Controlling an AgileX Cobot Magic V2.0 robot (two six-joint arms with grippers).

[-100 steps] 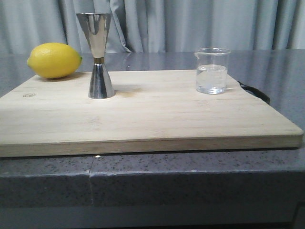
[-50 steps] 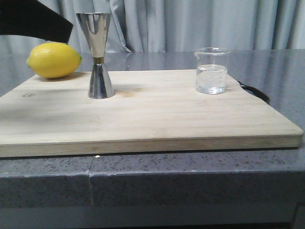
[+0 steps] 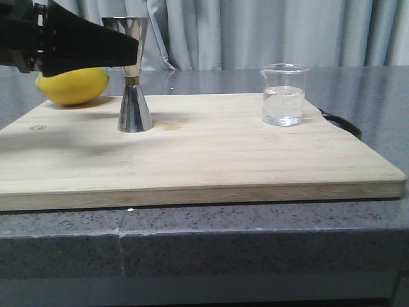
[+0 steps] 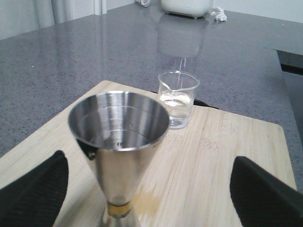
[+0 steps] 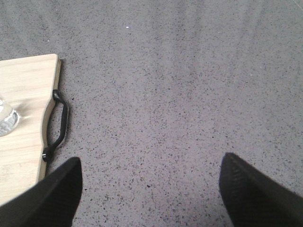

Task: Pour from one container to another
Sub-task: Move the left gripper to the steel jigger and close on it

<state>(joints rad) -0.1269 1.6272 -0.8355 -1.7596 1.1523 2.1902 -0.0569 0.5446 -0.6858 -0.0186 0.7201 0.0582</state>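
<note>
The left gripper is reaching in from the 9 o'clock side of the front view, at the height of the upper cone of the steel jigger. In the left wrist view its two black fingers are standing wide apart, one on each side of the jigger, and they are not touching the metal; the gripper is holding nothing. The jigger is standing upright on the wooden cutting board, at about 10 o'clock from the board's middle. Its upper cup is looking empty in the wrist view.

The glass beaker is standing upright at about 2 o'clock on the board, well apart from the jigger, and clear liquid is filling roughly its lower half. A lemon is lying behind the left gripper, near the board's far corner at 10 o'clock.

The right gripper is hanging over the grey countertop, beside the board's black handle. Its fingers are also spread wide, with nothing between them.
</note>
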